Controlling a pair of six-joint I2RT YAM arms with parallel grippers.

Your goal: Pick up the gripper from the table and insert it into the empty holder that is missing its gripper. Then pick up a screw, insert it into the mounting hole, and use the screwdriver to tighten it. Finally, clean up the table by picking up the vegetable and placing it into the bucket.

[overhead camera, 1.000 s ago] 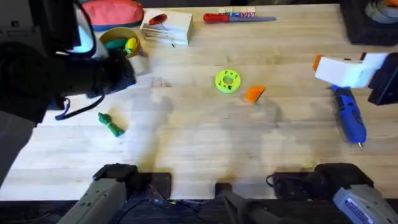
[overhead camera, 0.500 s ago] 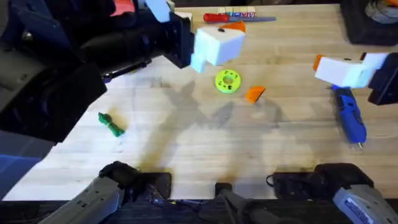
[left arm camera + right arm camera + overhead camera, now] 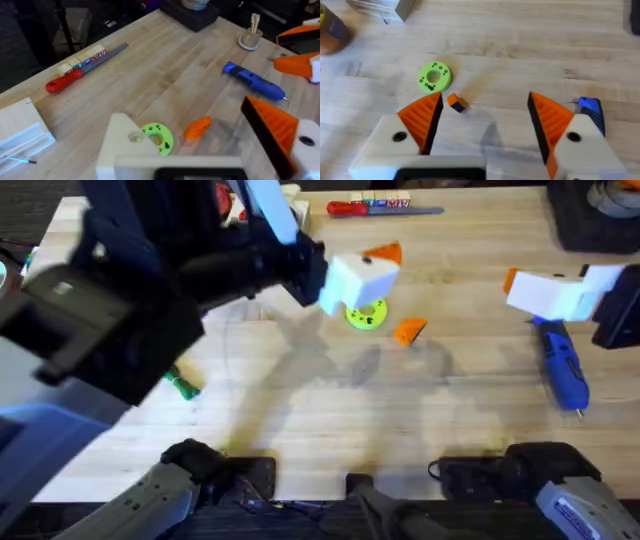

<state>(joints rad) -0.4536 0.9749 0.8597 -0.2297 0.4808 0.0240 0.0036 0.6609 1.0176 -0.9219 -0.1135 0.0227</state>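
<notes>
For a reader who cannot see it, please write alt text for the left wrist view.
The left pincer hangs open over a wooden table: one finger is a bare white plastic holder block, the other bears an orange ribbed wedge. Beyond lie a small loose orange plastic wedge, a green plastic ring and a thick blue powered screwdriver.

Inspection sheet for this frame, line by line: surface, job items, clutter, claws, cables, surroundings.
Surface: wooden table, bare in the middle.
Job's things: loose orange wedge lies beside the green disc; blue screwdriver lies at the right; green vegetable at the left; bare white holder with mounting hole.
Clutter: red-handled tool, wooden box.
Claws: left claw open above the disc; right claw open.
Cables: dark leads by the bases.
Surroundings: black stand.
</notes>
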